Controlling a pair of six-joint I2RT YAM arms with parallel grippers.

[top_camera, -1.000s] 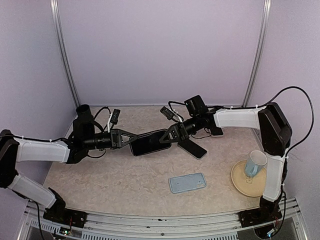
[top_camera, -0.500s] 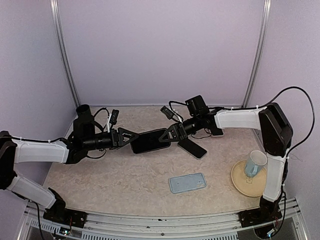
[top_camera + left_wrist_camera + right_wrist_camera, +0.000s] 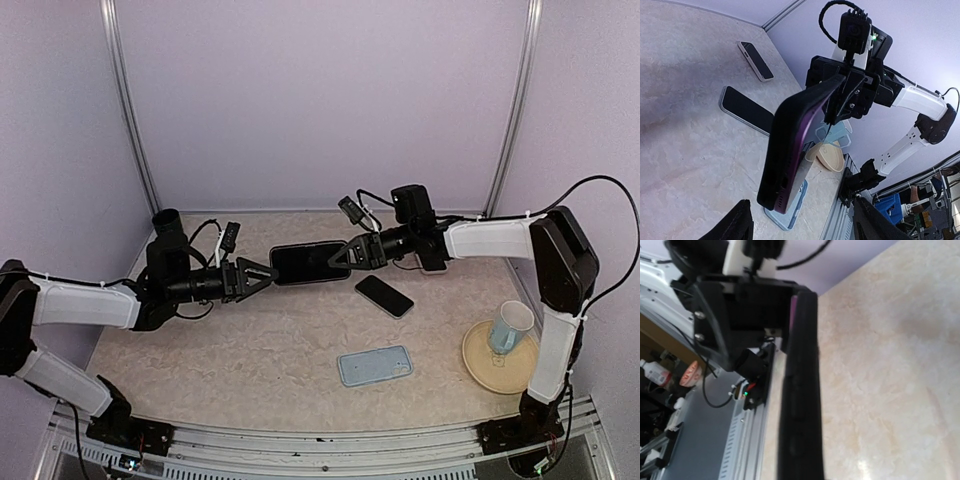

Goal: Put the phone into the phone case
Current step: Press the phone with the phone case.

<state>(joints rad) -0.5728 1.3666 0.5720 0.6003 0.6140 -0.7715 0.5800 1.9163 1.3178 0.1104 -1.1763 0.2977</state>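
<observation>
The phone [image 3: 310,263] hung in the air above the table [image 3: 250,350], roughly level and lengthwise between the two arms; the left wrist view showed a black shell around a purple body [image 3: 795,145], with ports at its nearer end; the right wrist view gave only its dark edge [image 3: 800,390], blurred and close. The right jaws were clamped on the phone's right-hand end, one finger on each face, and carried it alone. The left jaws stood spread apart just beyond the phone's other end; their fingers [image 3: 735,225] flanked that end with a gap on either side, touching nothing.

On the table below and to the right lay a bare dark phone [image 3: 385,296], flat and screen-up, seen also past the held one [image 3: 745,107]; farther back, partly under the right arm [image 3: 480,238], lay a white-edged phone [image 3: 432,263], plainer in the left wrist view [image 3: 756,60]. Nearer the front edge lay a light-blue case [image 3: 375,365], flat, well apart from both jaws; the left wrist view caught it beneath the held phone's nearer end [image 3: 795,212]. At the right side a pale-blue cup [image 3: 512,326] stood on a tan plate [image 3: 490,372], near the right arm's base. The left arm [image 3: 85,303] reached in from the left.
</observation>
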